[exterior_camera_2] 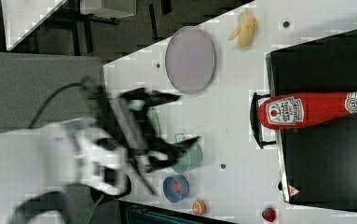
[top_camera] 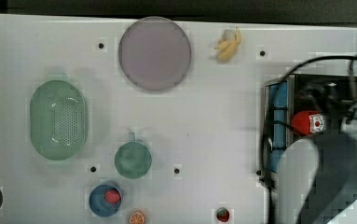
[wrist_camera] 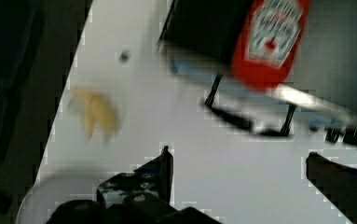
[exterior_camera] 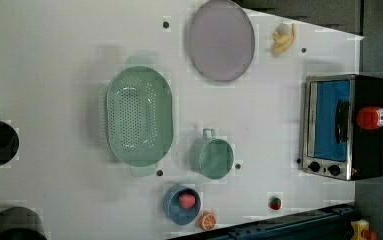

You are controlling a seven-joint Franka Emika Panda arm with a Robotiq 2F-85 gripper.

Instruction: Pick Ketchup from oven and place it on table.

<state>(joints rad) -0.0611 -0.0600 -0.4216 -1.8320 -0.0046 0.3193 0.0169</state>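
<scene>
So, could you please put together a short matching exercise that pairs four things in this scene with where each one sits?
Things:
1. ketchup
2. strawberry-like fruit
3. banana
4. green colander

Places:
A. inside the blue bowl
B. on the oven's black top
C. on the table, on the top view's left
D. on the table, near the lilac plate

Pairs: 1-B, 2-A, 3-D, 4-C
</scene>
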